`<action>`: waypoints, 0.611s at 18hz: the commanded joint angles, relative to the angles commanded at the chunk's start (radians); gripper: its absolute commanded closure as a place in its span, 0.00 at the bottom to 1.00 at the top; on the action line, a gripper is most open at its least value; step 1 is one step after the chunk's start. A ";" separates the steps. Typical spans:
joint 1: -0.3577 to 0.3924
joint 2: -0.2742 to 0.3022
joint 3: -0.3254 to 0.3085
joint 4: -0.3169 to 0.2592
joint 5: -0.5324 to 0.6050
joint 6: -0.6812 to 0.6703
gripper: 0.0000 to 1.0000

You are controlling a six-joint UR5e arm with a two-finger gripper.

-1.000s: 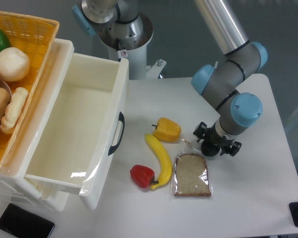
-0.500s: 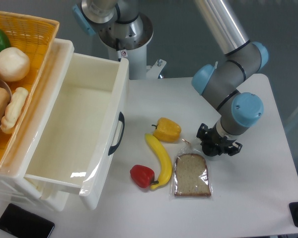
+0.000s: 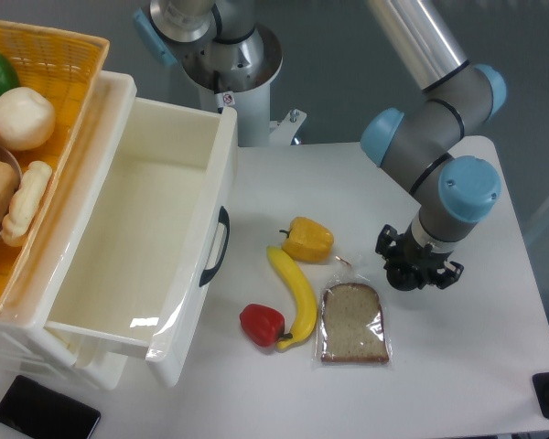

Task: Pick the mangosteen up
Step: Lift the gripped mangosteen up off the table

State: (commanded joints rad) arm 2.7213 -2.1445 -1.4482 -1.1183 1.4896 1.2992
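The mangosteen point(image 3: 403, 275) shows as a small glossy dark ball under the wrist, right of the bagged bread. My gripper point(image 3: 417, 271) points straight down over it, with its black fingers point(image 3: 449, 271) closed in against the ball's sides. The wrist and the blue joint cap hide most of the fruit and the fingertips. I cannot tell whether the ball still touches the table.
A yellow pepper point(image 3: 308, 239), a banana point(image 3: 296, 292), a red pepper point(image 3: 262, 325) and bagged bread point(image 3: 353, 323) lie left of the gripper. An open white drawer point(image 3: 194, 219) and a food basket point(image 3: 69, 69) fill the left side. A black phone point(image 3: 46, 412) lies at the front left.
The fingers drew in around the dark ball. Gripper and ball have since shifted together to the right, away from the bread bag.
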 joint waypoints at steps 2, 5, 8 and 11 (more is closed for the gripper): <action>0.000 -0.003 0.035 0.000 -0.008 0.017 0.79; -0.002 -0.014 0.074 -0.003 -0.029 0.046 0.75; -0.006 -0.011 0.088 -0.005 -0.020 0.087 0.74; -0.012 -0.011 0.126 -0.014 -0.012 0.091 0.76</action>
State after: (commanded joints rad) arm 2.7090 -2.1553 -1.3224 -1.1320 1.4772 1.3898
